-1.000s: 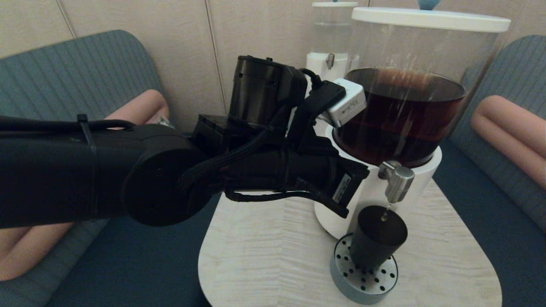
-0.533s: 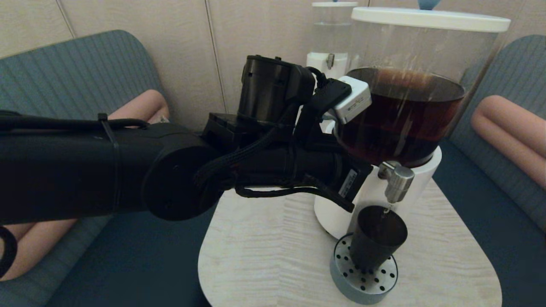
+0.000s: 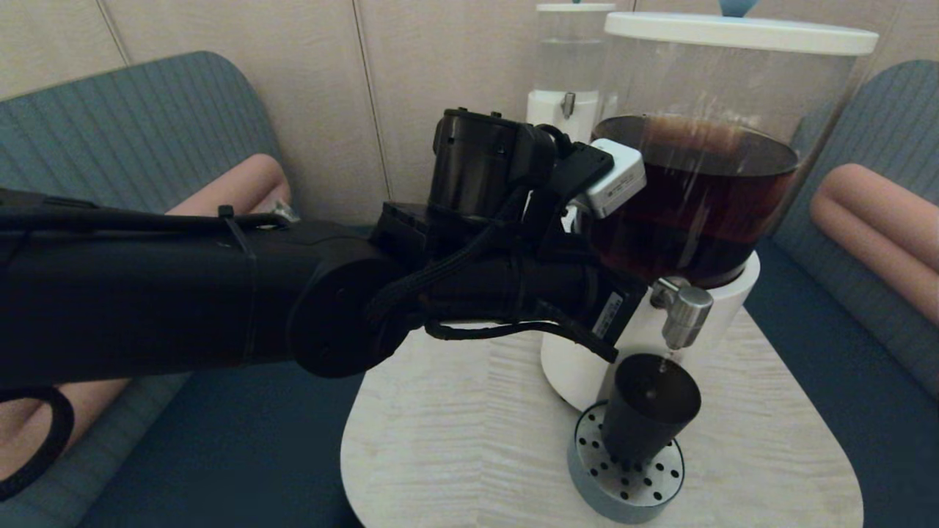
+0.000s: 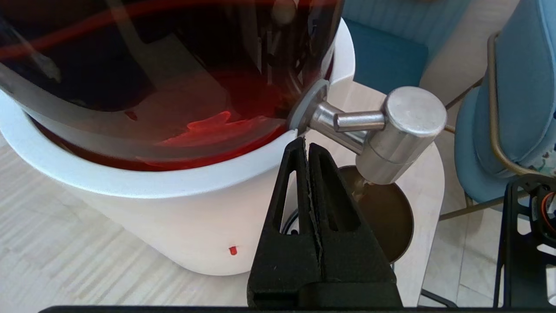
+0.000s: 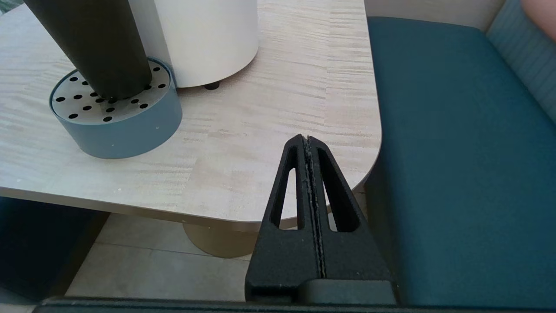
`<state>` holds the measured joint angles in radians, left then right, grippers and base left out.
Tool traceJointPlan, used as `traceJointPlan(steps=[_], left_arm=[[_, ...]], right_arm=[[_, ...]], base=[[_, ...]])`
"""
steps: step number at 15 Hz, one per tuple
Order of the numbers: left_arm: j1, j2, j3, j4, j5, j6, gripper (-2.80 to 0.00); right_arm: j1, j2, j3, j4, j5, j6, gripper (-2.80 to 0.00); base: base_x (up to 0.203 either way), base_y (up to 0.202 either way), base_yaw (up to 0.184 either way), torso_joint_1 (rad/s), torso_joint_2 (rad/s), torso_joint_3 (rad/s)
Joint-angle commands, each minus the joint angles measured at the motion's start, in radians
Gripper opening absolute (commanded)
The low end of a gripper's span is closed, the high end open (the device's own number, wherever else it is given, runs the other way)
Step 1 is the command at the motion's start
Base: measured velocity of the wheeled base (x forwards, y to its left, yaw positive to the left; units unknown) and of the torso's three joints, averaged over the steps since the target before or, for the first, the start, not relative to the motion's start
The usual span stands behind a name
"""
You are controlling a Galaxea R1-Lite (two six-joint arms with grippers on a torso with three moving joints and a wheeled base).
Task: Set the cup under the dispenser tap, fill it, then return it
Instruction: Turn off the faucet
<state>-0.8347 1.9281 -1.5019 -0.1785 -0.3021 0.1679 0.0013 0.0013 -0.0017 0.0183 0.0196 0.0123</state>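
Left pincer (image 4: 307, 145): clenched, empty, tips just beside the tap's (image 4: 393, 130) stem.
Cup (image 3: 649, 418): upright, below and beyond the tips.
Nearer arm: left.

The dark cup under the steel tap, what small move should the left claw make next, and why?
Probably nudge the shut left claw on to the tap: its tip sits just beside the spigot's stem, while the cup stands on the drip tray beneath it with only a thin trickle falling.
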Motion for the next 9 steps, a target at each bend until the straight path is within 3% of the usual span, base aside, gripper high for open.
traceJointPlan(steps=[1,9], left_arm=[[0.0,0.005,-0.006,-0.001,-0.002,0.001,-2.8],[-0.004,0.024,-0.039,-0.004,-0.003,0.001,-2.8]], right_arm=[[0.0,0.0,0.0,0.0,0.0,0.0,-2.8],[0.0,0.0,0.0,0.0,0.0,0.0,-2.8]], base=[[0.0,0.0,0.0,0.0,0.0,0.0],[0.0,0.0,0.0,0.0,0.0,0.0]])
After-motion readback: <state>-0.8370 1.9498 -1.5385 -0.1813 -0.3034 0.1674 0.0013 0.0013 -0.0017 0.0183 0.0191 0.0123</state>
